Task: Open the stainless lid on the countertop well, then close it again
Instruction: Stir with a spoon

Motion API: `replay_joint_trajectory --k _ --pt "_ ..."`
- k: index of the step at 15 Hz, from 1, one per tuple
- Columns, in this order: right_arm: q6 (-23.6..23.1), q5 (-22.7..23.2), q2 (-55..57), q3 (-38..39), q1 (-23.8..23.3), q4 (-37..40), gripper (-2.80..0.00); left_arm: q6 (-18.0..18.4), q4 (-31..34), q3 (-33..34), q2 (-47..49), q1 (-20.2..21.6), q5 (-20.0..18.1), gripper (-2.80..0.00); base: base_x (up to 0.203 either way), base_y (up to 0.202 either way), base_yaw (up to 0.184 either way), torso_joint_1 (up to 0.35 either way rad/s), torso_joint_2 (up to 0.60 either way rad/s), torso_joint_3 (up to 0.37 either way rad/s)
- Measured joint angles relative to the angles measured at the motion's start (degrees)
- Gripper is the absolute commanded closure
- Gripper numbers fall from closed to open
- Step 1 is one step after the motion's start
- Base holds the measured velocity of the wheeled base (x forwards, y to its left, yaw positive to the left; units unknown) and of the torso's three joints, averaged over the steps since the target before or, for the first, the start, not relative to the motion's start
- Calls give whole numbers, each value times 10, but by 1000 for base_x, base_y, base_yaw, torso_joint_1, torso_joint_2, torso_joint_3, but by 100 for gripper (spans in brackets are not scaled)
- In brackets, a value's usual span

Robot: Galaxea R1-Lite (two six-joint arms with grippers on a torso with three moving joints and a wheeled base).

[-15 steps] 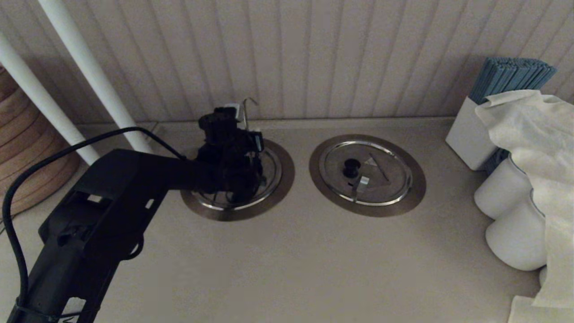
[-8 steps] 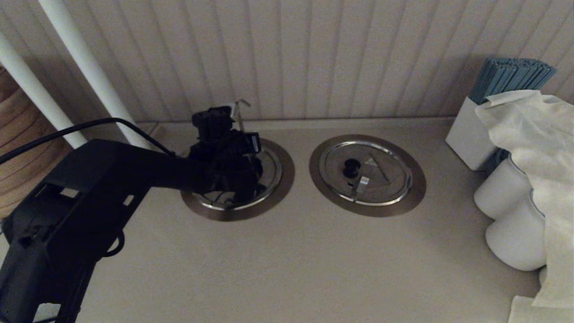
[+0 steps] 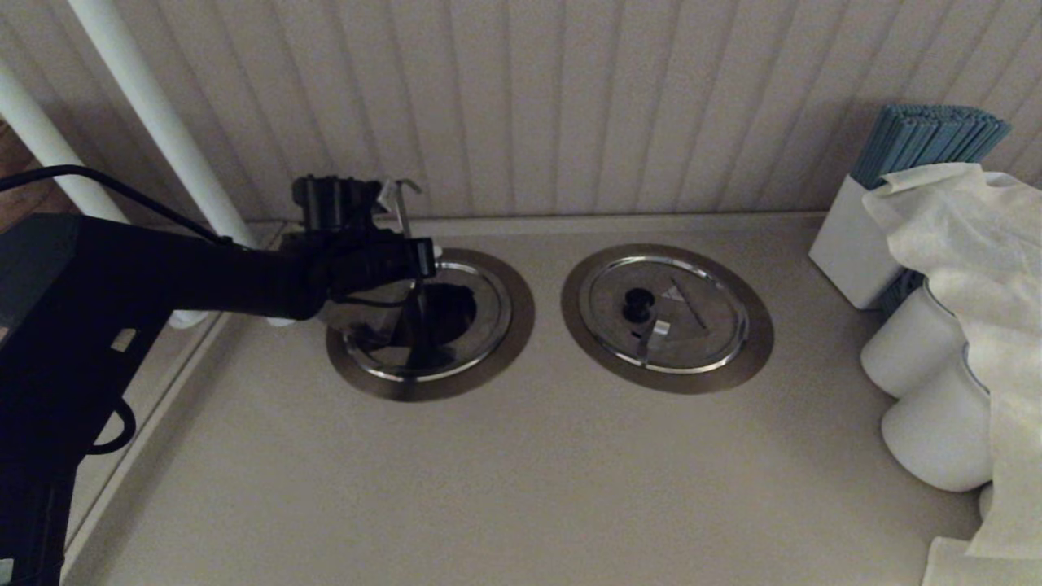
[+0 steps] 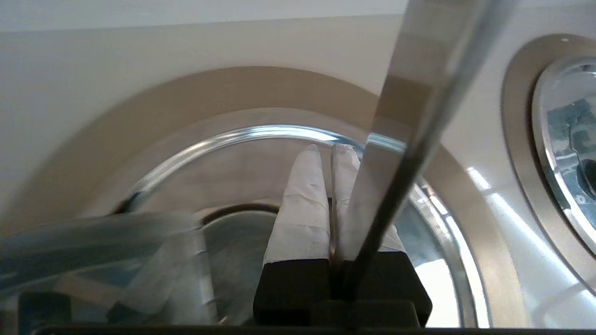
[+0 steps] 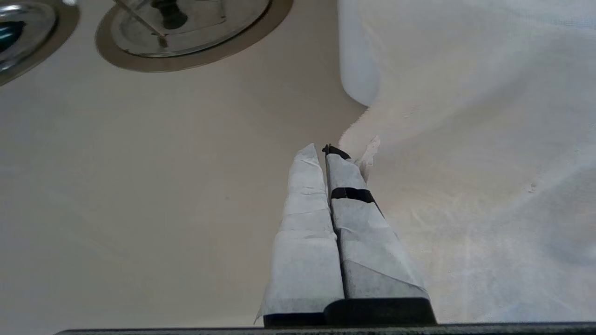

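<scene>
Left end effector (image 3: 383, 268) sits over the far-left part of the countertop well (image 3: 496, 358), on the left side of the surface (image 3: 521, 488) near the wall. In the left wrist view its two taped fingers (image 4: 302, 204) are pressed together, tips nearly touching; whether anything is pinched between them can't be made out. The tall hooked rod (image 3: 404, 220) rises just beside the end effector, hook at the top near the wall panelling, and it crosses in front of the fingers in the wrist view.

The stainless lid (image 3: 370, 321) is folded up on the left half of the well: the panel is tilted, its reflective face showing, and a dark opening shows on the right half inside the ring. The wide brushed flange is bare on the near and right sides.

Twin well (image 3: 745, 358), just right, has its lid flat and shut, black knob (image 3: 637, 304) and short flat tab (image 3: 656, 332) visible.

Right end effector (image 5: 326, 153) is parked low on the right, fingers clenched together, empty, next to the white cloth (image 3: 969, 244). White containers (image 3: 928, 431) and a box of blue sticks (image 3: 920, 142) stand at the far right.
</scene>
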Motion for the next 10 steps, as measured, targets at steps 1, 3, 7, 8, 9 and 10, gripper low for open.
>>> replay_joint_trajectory --k 1,3,7,8,9,10 --pt "0 0 0 0 0 0 0 9 1 0 -2 3 2 0 0 0 0 0 0 0" --pt "0 0 0 0 0 0 0 31 0 -6 5 5 8 0 0 0 0 0 0 0" --pt "0 0 0 0 0 0 0 30 -68 -48 51 2 72 0 0 0 0 0 0 0" --pt "0 0 0 0 0 0 0 25 -93 -67 68 -1 96 0 0 0 0 0 0 0" --pt "0 0 0 0 0 0 0 14 -115 -90 87 -6 123 0 0 0 0 0 0 0" --pt "0 0 0 0 0 0 0 6 -127 -108 104 -13 146 0 0 0 0 0 0 0"
